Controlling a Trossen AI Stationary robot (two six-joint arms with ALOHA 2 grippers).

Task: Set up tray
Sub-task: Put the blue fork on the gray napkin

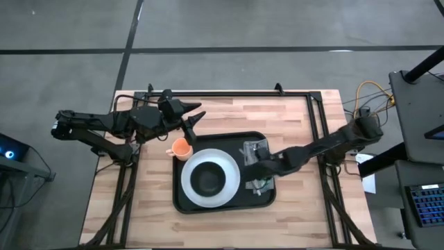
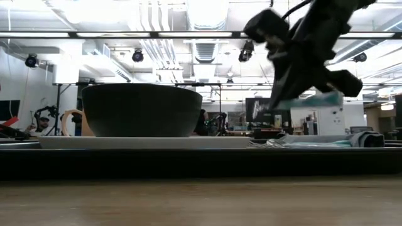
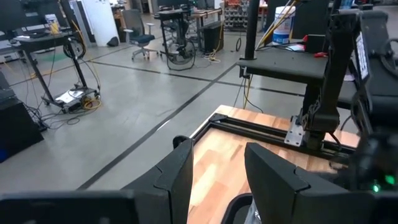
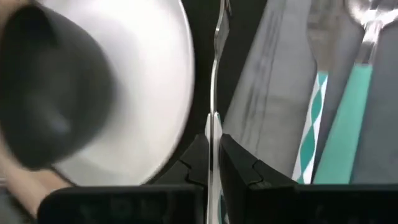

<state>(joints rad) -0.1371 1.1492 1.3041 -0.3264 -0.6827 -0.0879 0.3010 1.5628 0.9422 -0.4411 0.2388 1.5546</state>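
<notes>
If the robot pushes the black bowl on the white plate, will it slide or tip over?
The black bowl would probably slide, since the white plate looks smooth. Tipping seems unlikely: it looks wide and low. It may be breakable.

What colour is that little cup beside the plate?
Orange; the cup shows best in the high view.

- Left arm (image 1: 104, 125): matte black, chunky jointed segments, dark cable along it.
- Right arm (image 1: 326, 144): slim black links with rounded joint housings.
- Left gripper fingers (image 3: 177, 177): angular, flat-faced black plastic wedges.
</notes>
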